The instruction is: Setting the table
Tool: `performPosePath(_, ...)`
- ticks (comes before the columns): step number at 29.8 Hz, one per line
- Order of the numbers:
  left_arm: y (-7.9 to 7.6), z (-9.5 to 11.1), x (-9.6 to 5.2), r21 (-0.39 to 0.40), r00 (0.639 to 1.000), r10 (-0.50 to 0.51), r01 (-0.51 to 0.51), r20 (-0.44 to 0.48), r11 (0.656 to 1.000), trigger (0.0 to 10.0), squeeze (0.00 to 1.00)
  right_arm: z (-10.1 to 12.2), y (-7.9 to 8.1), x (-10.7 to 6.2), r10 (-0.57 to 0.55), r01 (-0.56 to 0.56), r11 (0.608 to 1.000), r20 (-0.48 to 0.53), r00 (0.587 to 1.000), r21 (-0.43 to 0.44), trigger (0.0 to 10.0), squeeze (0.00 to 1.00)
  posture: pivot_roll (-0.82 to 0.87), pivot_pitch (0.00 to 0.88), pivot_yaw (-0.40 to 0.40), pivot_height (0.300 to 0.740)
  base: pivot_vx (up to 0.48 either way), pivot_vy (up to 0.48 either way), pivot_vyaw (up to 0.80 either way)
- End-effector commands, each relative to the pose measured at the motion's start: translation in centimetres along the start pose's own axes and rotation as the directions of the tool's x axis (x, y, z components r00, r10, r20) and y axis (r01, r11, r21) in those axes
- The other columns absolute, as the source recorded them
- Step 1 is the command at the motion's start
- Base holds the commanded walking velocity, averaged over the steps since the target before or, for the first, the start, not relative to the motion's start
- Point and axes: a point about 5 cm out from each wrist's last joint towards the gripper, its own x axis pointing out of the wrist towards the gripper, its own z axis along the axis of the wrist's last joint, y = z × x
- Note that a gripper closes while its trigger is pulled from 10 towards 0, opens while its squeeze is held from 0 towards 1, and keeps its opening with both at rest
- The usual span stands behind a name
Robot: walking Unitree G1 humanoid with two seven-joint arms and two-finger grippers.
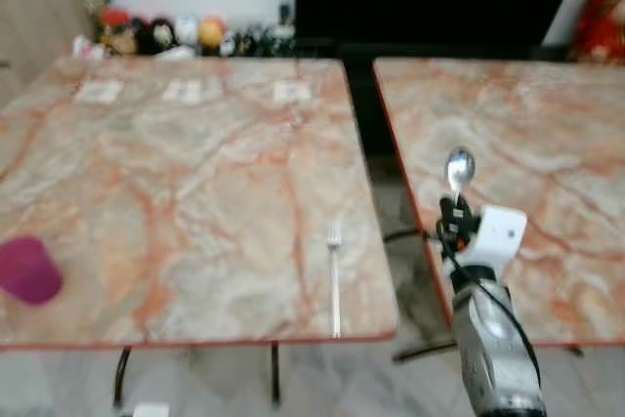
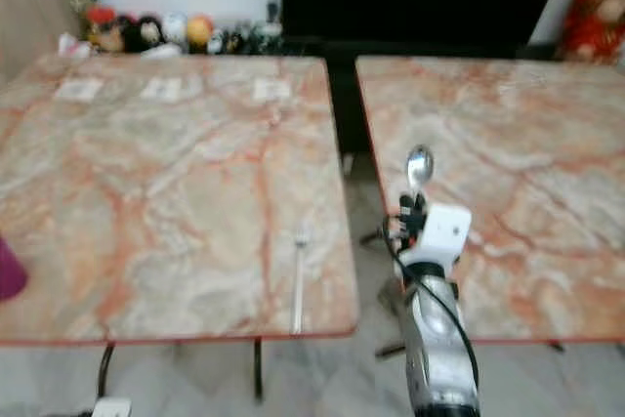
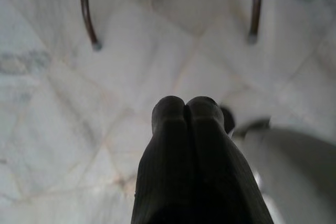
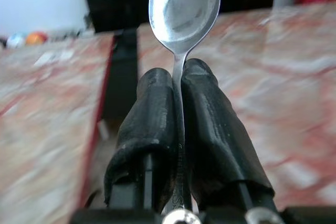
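The right gripper point(image 4: 178, 98) pinches a spoon point(image 4: 184, 9) by its handle, bowl up, above the left edge of the right table. The spoon looks light, stiff and slick, so a grip low on the handle suits. A fork point(image 1: 334, 280) lies on the left table point(image 1: 176, 163). The left gripper point(image 3: 185, 109) hangs closed, empty.

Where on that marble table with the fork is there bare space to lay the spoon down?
Wide bare marble lies between the purple cup and the silver fork. Right of the fork, only a narrow strip before the table's edge. White cards crowd the far side.
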Motion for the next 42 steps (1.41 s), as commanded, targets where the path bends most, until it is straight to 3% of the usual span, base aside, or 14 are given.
performPosePath(1,-0.7,-0.88,-0.21,0.01,0.999,-0.018,0.018,-0.029,1.0,10.0,0.0,0.41,-0.75,0.01,-0.022,0.022,1.0,0.019,1.0,-0.021,10.0,0.0,-0.01,0.003,-0.003,0.74,0.0,-0.469,0.0)
performPosePath(42,-0.3,-1.35,-0.33,0.01,0.999,-0.014,0.014,-0.049,1.0,10.0,0.0,1.32,-1.46,0.67,-0.026,0.032,0.996,0.07,0.997,-0.078,10.0,0.0,-0.02,0.004,0.0,0.74,0.0,-0.459,0.0)
